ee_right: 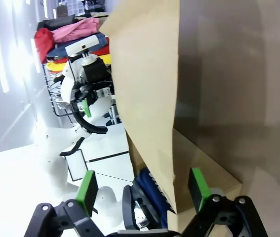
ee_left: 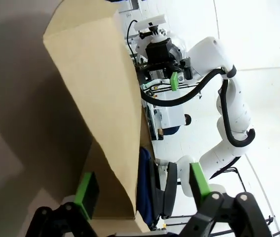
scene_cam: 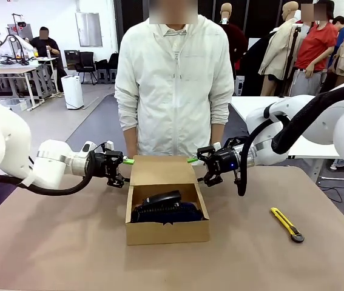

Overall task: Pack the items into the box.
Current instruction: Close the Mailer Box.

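With the navy pouch (scene_cam: pixel 173 213) and the black stapler (scene_cam: pixel 162 199) lying inside the cardboard box (scene_cam: pixel 167 232), the left gripper (scene_cam: pixel 125 171) and the right gripper (scene_cam: pixel 197 170) stand with jaws wide apart around the side edges of the upright lid flap (scene_cam: pixel 161 170), probably to fold it down.

Bright even room light, soft shadow beside the box (scene_cam: pixel 167 232), wrist backgrounds blown white.

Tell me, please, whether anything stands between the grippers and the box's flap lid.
Nothing visible does. The left gripper and the right gripper are both open, each straddling a side edge of the upright flap lid of the plain brown cardboard box.
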